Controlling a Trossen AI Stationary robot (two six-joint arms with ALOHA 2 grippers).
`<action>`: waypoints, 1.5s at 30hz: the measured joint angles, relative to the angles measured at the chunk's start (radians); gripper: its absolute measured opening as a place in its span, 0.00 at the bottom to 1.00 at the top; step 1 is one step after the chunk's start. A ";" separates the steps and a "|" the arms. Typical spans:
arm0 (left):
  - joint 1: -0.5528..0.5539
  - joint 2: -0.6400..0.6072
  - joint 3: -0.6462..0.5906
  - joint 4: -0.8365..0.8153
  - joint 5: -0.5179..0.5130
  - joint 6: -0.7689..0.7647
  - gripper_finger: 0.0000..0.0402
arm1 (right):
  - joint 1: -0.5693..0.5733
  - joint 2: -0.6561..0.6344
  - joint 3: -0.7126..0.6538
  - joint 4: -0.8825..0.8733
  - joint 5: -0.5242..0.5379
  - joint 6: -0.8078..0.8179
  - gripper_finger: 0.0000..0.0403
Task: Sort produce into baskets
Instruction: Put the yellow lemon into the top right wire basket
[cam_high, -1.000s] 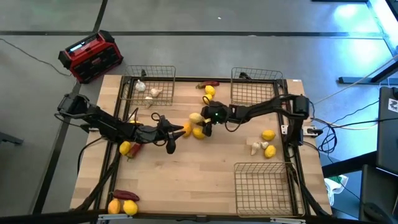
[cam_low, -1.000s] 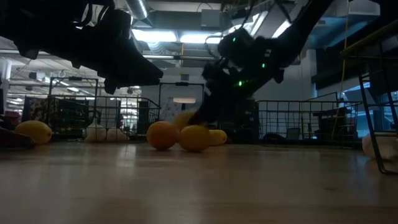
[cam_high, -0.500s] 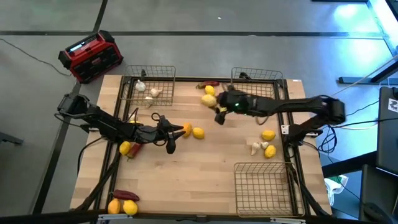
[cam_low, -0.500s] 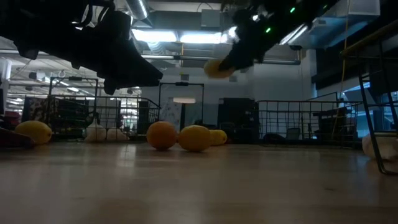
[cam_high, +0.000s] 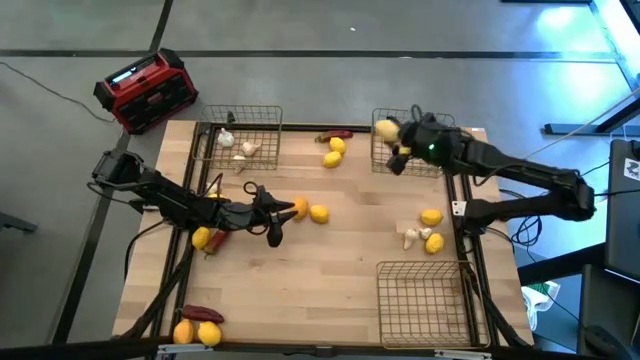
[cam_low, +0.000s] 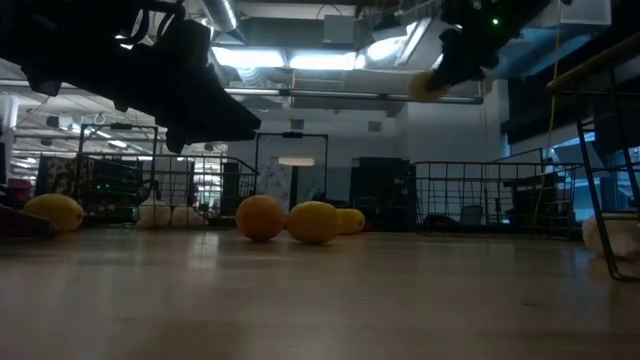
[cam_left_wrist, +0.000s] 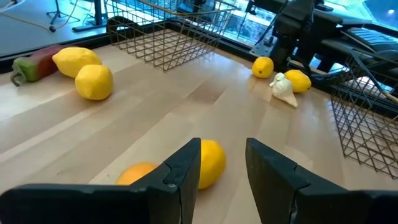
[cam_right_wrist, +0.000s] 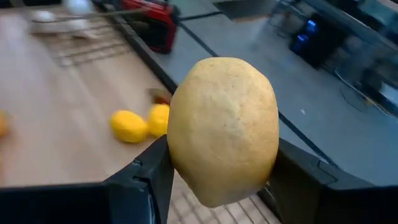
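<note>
Three wire baskets sit at the surface's edges, and the right gripper (cam_high: 393, 140) hangs over the near rim of the far-right basket (cam_high: 425, 122), its fingers (cam_right_wrist: 146, 177) clamped on a pale yellow fruit (cam_right_wrist: 222, 127) held well above the wood. The left gripper (cam_high: 283, 218) is held still well above mid-surface with its fingers (cam_left_wrist: 186, 168) apart just short of a yellow fruit (cam_high: 319, 213) and an orange one (cam_high: 299, 208) (nothing between them). No writing is legible on the red and black box (cam_high: 146, 91) on the floor, and bare wood lies open between those two fruits and the near-right basket (cam_high: 424, 300).
</note>
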 joint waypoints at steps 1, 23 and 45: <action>0.000 0.000 0.000 0.000 -0.004 0.000 0.31 | -0.024 -0.008 0.000 -0.015 -0.003 0.007 0.50; 0.001 0.000 0.000 -0.002 -0.016 0.004 0.31 | -0.452 0.238 0.000 -0.171 -0.366 0.084 0.50; 0.001 0.000 0.000 -0.027 -0.017 -0.002 0.31 | -0.449 0.409 0.000 -0.228 -0.364 0.164 0.50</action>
